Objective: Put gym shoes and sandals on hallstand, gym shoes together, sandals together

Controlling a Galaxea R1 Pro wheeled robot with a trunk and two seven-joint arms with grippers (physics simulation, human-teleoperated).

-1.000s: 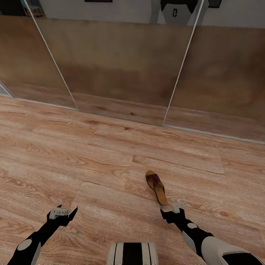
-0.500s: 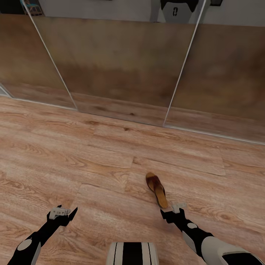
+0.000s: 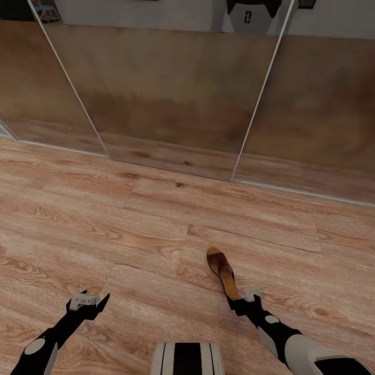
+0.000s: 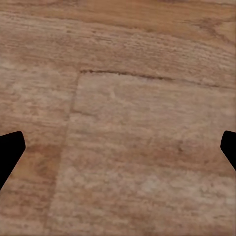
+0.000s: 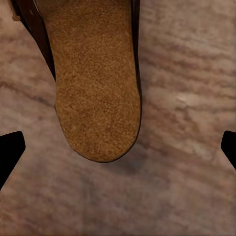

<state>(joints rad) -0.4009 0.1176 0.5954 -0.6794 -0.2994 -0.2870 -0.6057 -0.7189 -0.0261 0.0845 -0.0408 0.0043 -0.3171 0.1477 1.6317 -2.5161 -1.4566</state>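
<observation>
With my right gripper [image 3: 245, 295] spread open just over the heel of the sandal [image 3: 222, 267] lying on the corridor floor [image 3: 130, 234], I'd drop straight down and straddle the heel's edges—centred, not skewed—before closing.

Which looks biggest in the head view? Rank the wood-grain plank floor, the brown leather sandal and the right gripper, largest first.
1. The wood-grain plank floor, by far the largest.
2. The brown leather sandal.
3. The right gripper, its black fingertips smaller than the sandal, though it sits nearer the camera, so the true sizes are unsure.
</observation>
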